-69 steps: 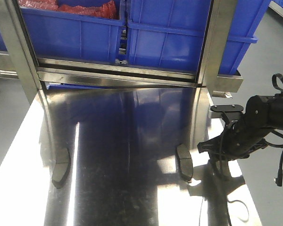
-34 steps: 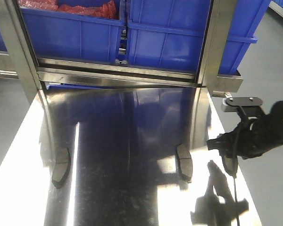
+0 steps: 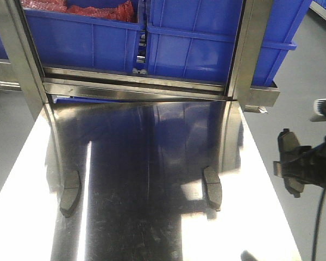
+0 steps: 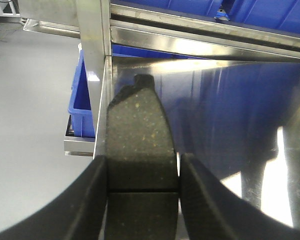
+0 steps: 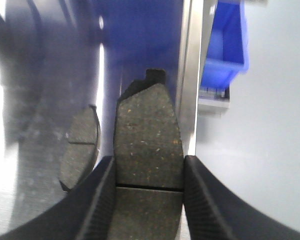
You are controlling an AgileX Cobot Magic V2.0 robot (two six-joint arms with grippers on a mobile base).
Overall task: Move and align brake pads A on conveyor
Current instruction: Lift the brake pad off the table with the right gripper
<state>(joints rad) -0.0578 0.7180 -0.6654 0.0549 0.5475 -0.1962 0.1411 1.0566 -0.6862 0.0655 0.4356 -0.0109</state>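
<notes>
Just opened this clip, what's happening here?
Both arms hold a part. The left gripper is shut on a brake pad at the left edge of the steel table. The right gripper is shut on a second brake pad by the right edge. On the table lie two more pads. No conveyor is in view.

The bench (image 3: pixel 152 163) is polished steel, mirror-glossy, finely scratched, with white glare towards its left and right edges; the frame posts (image 3: pixel 27 60) at its far corners are duller brushed metal; the bins (image 3: pixel 195 43) behind are smooth blue plastic with a faint sheen; the right-held brake pad (image 5: pixel 147 125), clamped in the right end effector (image 5: pixel 148 160), is matt, grainy dark-grey composite flecked with pale specks; the left-held brake pad (image 4: pixel 140 125) in the left end effector (image 4: pixel 142 157) looks the same; the fingers (image 5: pixel 205 200) are matt black, finely ribbed; the floor (image 3: pixel 309 81) is smooth, matt grey.
</notes>
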